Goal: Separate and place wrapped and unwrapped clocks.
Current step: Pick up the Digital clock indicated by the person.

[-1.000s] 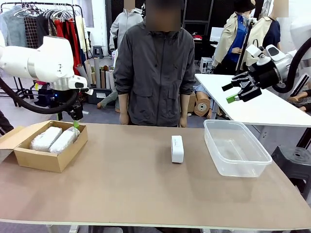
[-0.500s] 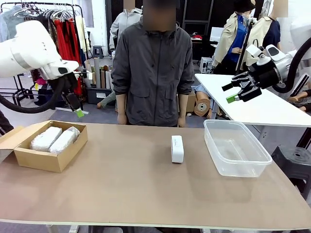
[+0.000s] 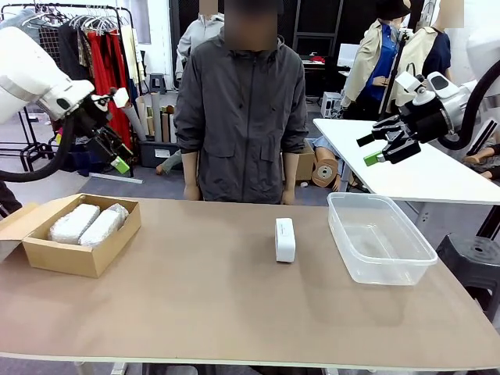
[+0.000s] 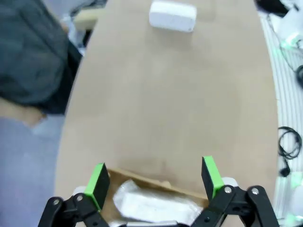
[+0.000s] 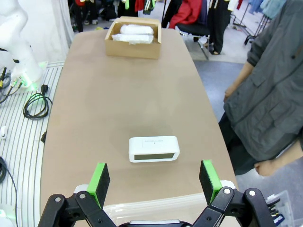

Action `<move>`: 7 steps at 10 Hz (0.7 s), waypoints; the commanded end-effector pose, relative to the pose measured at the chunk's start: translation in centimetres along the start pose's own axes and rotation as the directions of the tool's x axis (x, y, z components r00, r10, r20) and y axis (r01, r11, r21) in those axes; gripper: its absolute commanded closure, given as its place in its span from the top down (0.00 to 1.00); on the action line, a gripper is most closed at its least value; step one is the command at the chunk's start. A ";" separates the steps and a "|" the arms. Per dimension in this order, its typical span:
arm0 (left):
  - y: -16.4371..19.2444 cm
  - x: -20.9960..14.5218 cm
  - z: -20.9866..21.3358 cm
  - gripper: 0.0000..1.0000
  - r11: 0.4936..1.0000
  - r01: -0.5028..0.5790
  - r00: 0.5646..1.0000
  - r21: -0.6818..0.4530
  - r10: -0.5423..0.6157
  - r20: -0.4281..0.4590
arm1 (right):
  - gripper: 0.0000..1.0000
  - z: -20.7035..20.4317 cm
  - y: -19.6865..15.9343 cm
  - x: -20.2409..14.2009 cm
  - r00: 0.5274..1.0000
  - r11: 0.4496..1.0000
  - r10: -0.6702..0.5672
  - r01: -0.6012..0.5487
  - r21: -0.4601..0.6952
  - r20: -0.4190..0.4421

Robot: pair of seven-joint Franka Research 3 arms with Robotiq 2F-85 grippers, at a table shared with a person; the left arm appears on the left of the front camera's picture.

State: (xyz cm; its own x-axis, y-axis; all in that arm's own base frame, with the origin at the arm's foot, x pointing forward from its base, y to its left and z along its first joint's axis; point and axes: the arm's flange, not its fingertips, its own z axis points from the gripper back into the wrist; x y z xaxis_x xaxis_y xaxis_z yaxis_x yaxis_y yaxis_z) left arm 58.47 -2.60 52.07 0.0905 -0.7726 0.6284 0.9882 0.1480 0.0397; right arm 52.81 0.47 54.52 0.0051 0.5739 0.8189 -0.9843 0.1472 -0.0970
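Two bubble-wrapped clocks (image 3: 84,223) lie side by side in an open cardboard box (image 3: 78,254) at the table's left; the right wrist view has them (image 5: 136,33) far off, and the left wrist view catches one (image 4: 151,203) below its fingers. The bare white clock (image 3: 285,239) stands on edge at the table's middle (image 5: 154,149) (image 4: 173,16). My left gripper (image 3: 116,160) hangs open and empty, high above the box's far side. Raised at the far right, above and beyond the tub, my right gripper (image 3: 373,150) is open and empty.
A clear plastic tub (image 3: 380,238) sits empty at the table's right. A person in a grey jacket (image 3: 246,109) stands at the far edge, hands down. Bare brown tabletop (image 3: 211,305) stretches across the front. A white table (image 3: 414,168) stands behind on the right.
My left gripper has risen out of the cardboard box and tilted, leaving both wrapped clocks inside. The right arm has stayed still.
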 end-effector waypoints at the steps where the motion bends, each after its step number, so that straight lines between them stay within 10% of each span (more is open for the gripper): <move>1: 0.4 -0.5 1.0 1.00 0.995 0.086 0.986 -0.051 -0.078 0.149 | 1.00 0.0 0.1 0.2 1.000 1.000 0.004 -0.004 0.000 0.003; 7: 0.9 -1.9 1.1 1.00 0.980 0.187 0.954 -0.065 -0.166 0.249 | 1.00 0.0 0.1 0.2 1.000 1.000 0.004 -0.004 0.000 0.003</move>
State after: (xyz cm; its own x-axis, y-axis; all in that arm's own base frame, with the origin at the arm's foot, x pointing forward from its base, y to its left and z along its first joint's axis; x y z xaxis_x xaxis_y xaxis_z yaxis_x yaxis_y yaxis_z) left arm 58.93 -0.63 51.55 -0.0828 -0.6298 0.7723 0.9961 -0.0295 0.0827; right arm 52.81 0.48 54.52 0.0051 0.5739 0.8189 -0.9844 0.1471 -0.0970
